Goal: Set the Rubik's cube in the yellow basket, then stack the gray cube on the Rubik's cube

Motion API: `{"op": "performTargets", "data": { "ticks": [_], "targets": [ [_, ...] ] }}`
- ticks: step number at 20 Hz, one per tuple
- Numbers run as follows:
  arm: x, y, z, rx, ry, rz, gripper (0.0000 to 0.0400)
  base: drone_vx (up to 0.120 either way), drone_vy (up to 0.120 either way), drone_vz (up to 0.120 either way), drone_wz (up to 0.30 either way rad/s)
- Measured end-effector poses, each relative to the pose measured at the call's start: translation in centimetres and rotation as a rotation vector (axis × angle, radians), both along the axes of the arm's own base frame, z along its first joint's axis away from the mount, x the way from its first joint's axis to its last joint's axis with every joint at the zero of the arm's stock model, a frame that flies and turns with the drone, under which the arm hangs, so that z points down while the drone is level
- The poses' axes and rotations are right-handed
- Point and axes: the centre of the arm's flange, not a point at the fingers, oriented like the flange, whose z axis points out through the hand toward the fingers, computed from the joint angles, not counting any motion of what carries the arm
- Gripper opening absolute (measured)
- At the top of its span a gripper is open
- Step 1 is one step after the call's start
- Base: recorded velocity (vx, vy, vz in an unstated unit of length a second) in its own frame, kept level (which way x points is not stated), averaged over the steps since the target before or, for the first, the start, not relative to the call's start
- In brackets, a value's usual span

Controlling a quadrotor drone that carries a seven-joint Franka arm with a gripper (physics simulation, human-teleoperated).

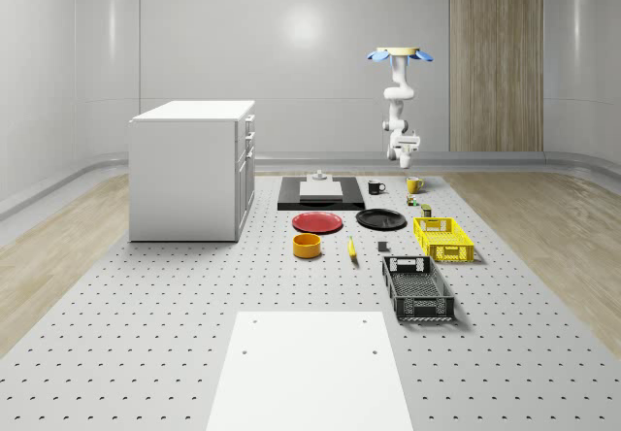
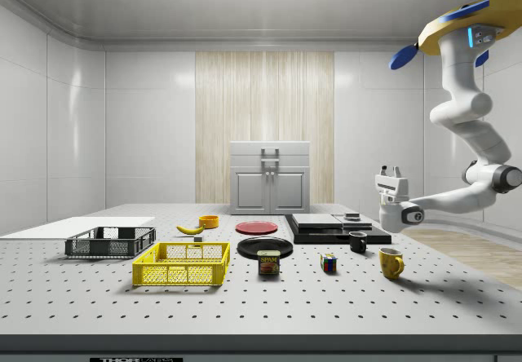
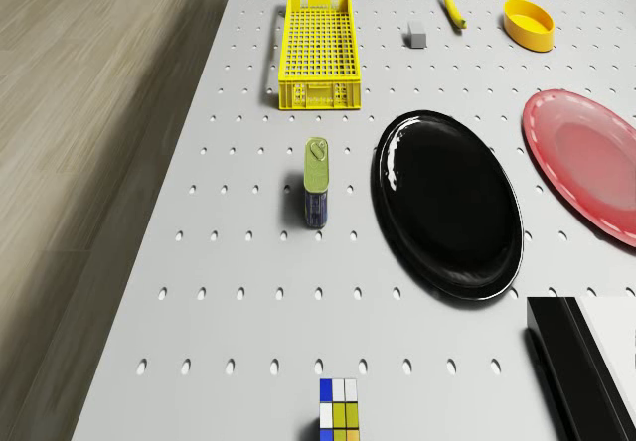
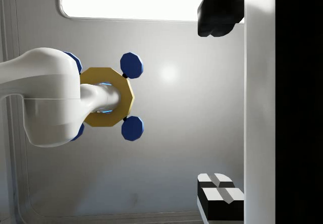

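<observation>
Rubik's cube [image 3: 339,417] sits on the table [image 2: 424,305], beside the can [image 3: 315,193] and well apart from the yellow basket [image 3: 317,47], which holds nothing. Gray cube [image 3: 417,34] lies near the banana [image 3: 453,8]. Drone [image 2: 457,26] hovers high, gripper [image 2: 390,171] open, pointing upward above the yellow mug [image 2: 391,262].

Drone [image 2: 457,29] hovers high at side view's right, arm bent down w/ hand [image 2: 390,172] pointing up, fingers apart, above yellow mug. On table [image 2: 245,313]: Rubik's cube [image 2: 329,263] btwn spam can [image 2: 268,262] & yellow mug [image 2: 391,262]; yellow basket [image 2: 183,264] further left.
</observation>
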Motion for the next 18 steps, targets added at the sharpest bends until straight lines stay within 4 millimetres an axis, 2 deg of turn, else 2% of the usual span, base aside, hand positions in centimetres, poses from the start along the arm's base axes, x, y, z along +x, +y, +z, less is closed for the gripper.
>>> {"op": "performTargets", "data": {
  "ticks": [6, 11, 13, 15, 18],
  "targets": [
    [0.0, 1.1, -0.1, -0.116, -0.004, -0.003, 0.0400, 0.120, 0.000, 0.000, 0.000],
    [-0.1, 3.4, -0.9, -0.354, -0.008, -0.010, 0.0400, 0.120, 0.000, 0.000, 0.000],
    [0.0, 4.8, -1.6, -0.515, -0.009, -0.014, 0.0400, 0.120, 0.000, -0.020, 0.000],
    [0.0, 6.4, -3.0, -0.730, -0.009, -0.021, 0.0400, 0.120, 0.000, -0.120, 0.000],
    [0.1, 8.7, -6.6, -1.159, -0.009, -0.033, 0.0400, 0.120, 0.000, -0.120, 0.000]
  ]
}}
